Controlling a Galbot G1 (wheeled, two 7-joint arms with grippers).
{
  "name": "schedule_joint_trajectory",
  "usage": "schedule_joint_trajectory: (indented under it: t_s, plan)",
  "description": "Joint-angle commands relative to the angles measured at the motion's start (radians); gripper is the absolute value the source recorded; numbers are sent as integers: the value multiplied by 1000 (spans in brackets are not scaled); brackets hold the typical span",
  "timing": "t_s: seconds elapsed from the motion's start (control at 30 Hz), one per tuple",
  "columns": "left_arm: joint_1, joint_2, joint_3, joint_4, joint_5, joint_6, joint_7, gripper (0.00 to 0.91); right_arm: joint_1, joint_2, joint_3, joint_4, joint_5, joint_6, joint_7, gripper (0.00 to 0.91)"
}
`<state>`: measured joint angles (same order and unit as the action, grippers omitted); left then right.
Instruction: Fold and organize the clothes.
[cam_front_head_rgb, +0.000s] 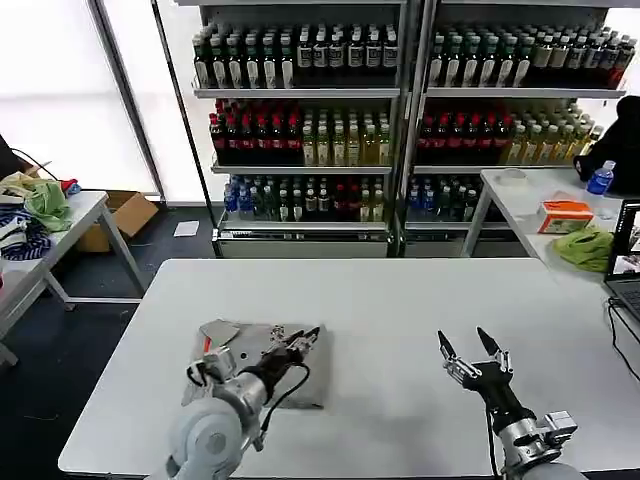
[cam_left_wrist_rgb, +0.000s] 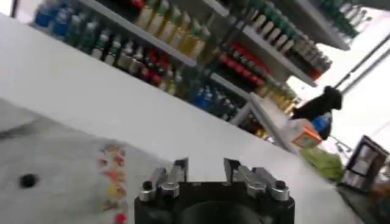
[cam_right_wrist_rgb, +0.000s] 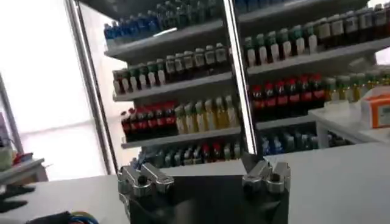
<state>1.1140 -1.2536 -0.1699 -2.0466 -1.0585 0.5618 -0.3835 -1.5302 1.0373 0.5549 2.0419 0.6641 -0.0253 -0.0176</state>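
Item: one light grey short-sleeved shirt with a small multicoloured chest print, lying as a compact, roughly square bundle on the white rectangular work table, toward the robot's left and near the front edge. A loose grey flap sticks out at the far-left corner of the bundle, with a thin orange strip beside it, probably collar lining, though it is too small to be sure. In the left wrist view the grey cloth lies flat below the camera, its coloured print and one dark button visible.

Left gripper: low over the far part of the bundle, fingers a narrow gap apart with nothing between them; whether the tips touch the cloth cannot be told.

Right gripper: raised over bare table on the right, well apart from the shirt, fingers spread wide and empty.

Surroundings: shelving stocked with rows of bottled drinks behind the table; side tables at either edge carrying lime-green cloths, not part of the job.

Progress, as judged: the main folds on this shirt appear made, since it sits as a small bundle rather than spread out. Left to do: tuck in or flatten the protruding flap, square the edges, and set the bundle in its final place. No other grey shirt lies on the work table.
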Motion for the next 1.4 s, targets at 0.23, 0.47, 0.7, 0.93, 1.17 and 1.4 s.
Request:
schedule_joint_trajectory:
  t_s: [0.23,0.47,0.7,0.93,1.17,1.4]
  plan:
    - [-113,142,-170,-34,70,-58,120,907,282,-144,-322,-13,363,-322,36,907]
    - [79,203,-423,-36,288,-158,323,907,466,-134,-557,-99,518,-358,71,907]
    - [221,188,-518,-93,260,-159,321,907,572,-9,-682,-208,546,-389,179,907]
    - [268,150,-548,-135,208,-152,300,907,622,76,-708,-273,646,-391,219,907]
    - [286,116,-540,-151,183,-147,282,907,622,125,-694,-315,724,-380,260,0]
    - [287,117,-538,-148,178,-143,281,907,595,137,-679,-313,718,-377,245,0]
